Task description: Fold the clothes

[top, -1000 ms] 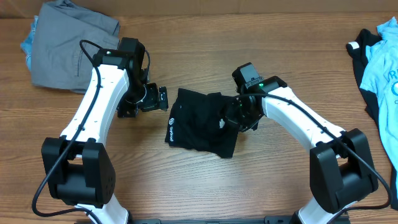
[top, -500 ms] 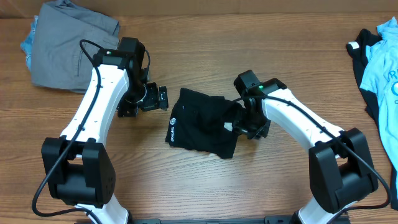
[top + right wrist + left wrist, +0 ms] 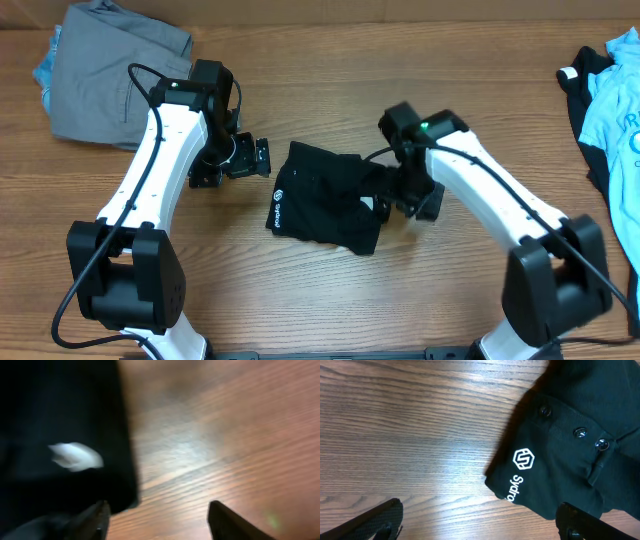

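Note:
The clothes in play are a black shirt (image 3: 320, 195) lying folded in a compact bundle mid-table, white logo and lettering at its left edge. My left gripper (image 3: 261, 158) hovers just left of it, open and empty. From the left wrist, the logo (image 3: 523, 459) and the buttoned collar (image 3: 577, 432) show, with the left gripper (image 3: 480, 525) spread wide over bare wood. My right gripper (image 3: 403, 203) sits at the bundle's right edge. In the right wrist view the right gripper (image 3: 157, 520) is open over wood, beside the shirt's edge (image 3: 60, 425) and a white tag (image 3: 75, 456).
A grey garment (image 3: 115, 65) lies over a blue one (image 3: 46, 68) at the back left corner. A light blue shirt (image 3: 618, 110) and a black one (image 3: 580, 75) lie at the right edge. Bare wood surrounds the bundle.
My right gripper has opened, let go of the shirt's right edge and drawn slightly to the right. The left arm has not moved.

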Action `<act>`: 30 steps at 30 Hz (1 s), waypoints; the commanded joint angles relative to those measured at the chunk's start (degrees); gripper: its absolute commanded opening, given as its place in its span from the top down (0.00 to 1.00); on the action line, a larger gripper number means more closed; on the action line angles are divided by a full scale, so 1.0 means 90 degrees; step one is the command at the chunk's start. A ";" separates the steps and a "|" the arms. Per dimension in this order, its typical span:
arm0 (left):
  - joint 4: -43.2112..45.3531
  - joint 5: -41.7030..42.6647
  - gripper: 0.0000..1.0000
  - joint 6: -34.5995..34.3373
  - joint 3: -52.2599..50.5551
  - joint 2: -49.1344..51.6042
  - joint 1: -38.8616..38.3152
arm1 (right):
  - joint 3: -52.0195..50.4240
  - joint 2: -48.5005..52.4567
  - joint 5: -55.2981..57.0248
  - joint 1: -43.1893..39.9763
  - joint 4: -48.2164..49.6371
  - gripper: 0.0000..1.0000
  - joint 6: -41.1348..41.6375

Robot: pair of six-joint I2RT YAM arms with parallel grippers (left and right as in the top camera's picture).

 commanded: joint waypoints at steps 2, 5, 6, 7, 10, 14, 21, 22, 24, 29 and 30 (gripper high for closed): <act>0.0015 -0.0066 0.00 0.0010 -0.0046 -0.0102 -0.0044 | 0.0381 -0.0668 -0.0197 0.0044 0.0255 0.15 -0.1406; 0.0063 -0.0061 0.00 0.0007 -0.0046 -0.0102 -0.0044 | 0.0313 -0.0614 -0.0517 0.0049 0.0447 0.13 -0.2514; 0.0075 -0.0061 0.00 0.0007 -0.0046 -0.0102 -0.0044 | 0.0233 -0.0585 -0.0578 0.0049 0.0529 0.13 -0.2771; 0.0080 -0.0061 0.00 0.0007 -0.0046 -0.0102 -0.0044 | 0.0148 -0.0546 -0.0636 0.0049 0.0612 0.13 -0.2982; 0.0075 -0.0061 0.00 0.0007 -0.0046 -0.0102 -0.0044 | -0.0282 -0.0391 -0.1141 0.0049 0.1088 0.14 -0.3679; 0.0083 -0.0061 0.00 0.0007 -0.0046 -0.0102 -0.0044 | -0.0648 -0.0316 -0.1945 0.0049 0.1457 0.13 -0.4243; 0.0124 -0.0061 0.00 0.0007 -0.0046 -0.0102 -0.0044 | -0.0753 -0.0316 -0.2290 0.0209 0.1518 0.08 -0.4687; 0.0126 -0.0063 0.00 0.0007 -0.0046 -0.0102 -0.0044 | -0.0755 -0.0316 -0.2290 0.0233 0.1545 0.08 -0.4685; 0.0126 -0.0063 0.00 0.0007 -0.0046 -0.0102 -0.0044 | -0.0760 -0.0316 -0.2295 0.0296 0.1605 0.11 -0.4680; 0.0121 -0.0063 0.00 0.0010 -0.0051 -0.0102 -0.0044 | -0.0882 -0.0316 -0.2293 0.0537 0.1761 0.16 -0.4653; 0.0121 -0.0063 0.00 0.0010 -0.0051 -0.0102 -0.0044 | -0.0940 -0.0316 -0.2290 0.0593 0.1807 0.16 -0.4656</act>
